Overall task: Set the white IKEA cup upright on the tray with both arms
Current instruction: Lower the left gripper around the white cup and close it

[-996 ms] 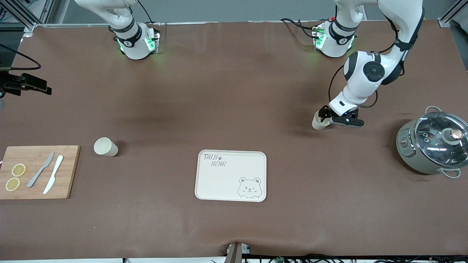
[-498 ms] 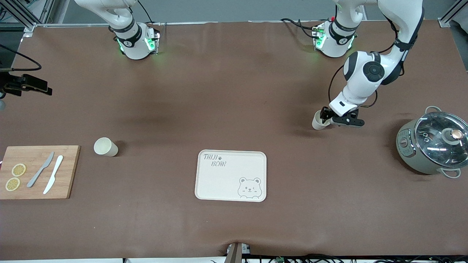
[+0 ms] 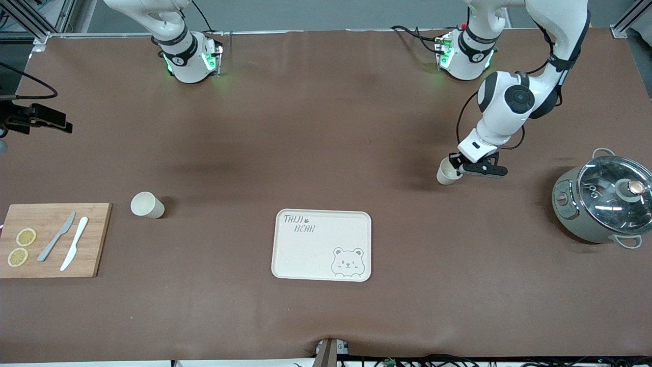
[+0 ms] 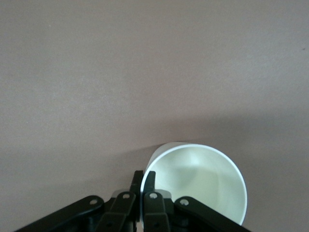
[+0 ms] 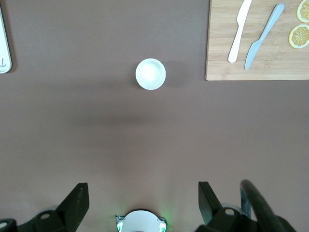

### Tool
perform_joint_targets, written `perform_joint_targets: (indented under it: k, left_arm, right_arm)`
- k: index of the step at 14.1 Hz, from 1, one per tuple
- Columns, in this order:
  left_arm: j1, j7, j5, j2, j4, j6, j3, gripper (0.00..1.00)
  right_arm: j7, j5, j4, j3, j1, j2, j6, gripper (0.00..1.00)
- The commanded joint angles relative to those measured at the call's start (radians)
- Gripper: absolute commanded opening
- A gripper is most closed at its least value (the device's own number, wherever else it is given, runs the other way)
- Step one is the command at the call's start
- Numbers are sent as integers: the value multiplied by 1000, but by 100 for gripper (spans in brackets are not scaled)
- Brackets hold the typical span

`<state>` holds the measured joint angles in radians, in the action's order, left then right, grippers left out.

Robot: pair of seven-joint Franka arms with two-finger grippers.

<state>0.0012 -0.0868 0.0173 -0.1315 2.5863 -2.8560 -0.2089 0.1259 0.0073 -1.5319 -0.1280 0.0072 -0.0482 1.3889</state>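
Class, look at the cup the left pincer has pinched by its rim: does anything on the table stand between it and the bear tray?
Nothing visible does. The left pincer is shut on the cup, and only bare brown mat lies between it and the tray.

Cutting board [image 3: 91, 239]: two knives [image 3: 66, 243], lemon slices [image 3: 21, 246]. Lidded pot [image 3: 603, 204].
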Motion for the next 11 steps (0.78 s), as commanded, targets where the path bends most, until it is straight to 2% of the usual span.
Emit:
perform_joint_targets:
  k: [1,6,9,11]
  left_arm:
    - [5,-33,18,13,6,-6,-7,0]
    - [5,-31,18,6,-38,3,-7,0]
    - [-3,-40,18,-22,-127,72,-10,0]
    - [-19,-79,15,-39,-211,162,-21,0]
  right_arm:
    - [-11,0,16,13,-19,-5,-8,100]
    - [-8,-7,33,13,-10,-19,-7,100]
    - [-5,-12,35,13,-21,-48,-5,100]
    - [-3,-6,33,13,-23,-51,-5,100]
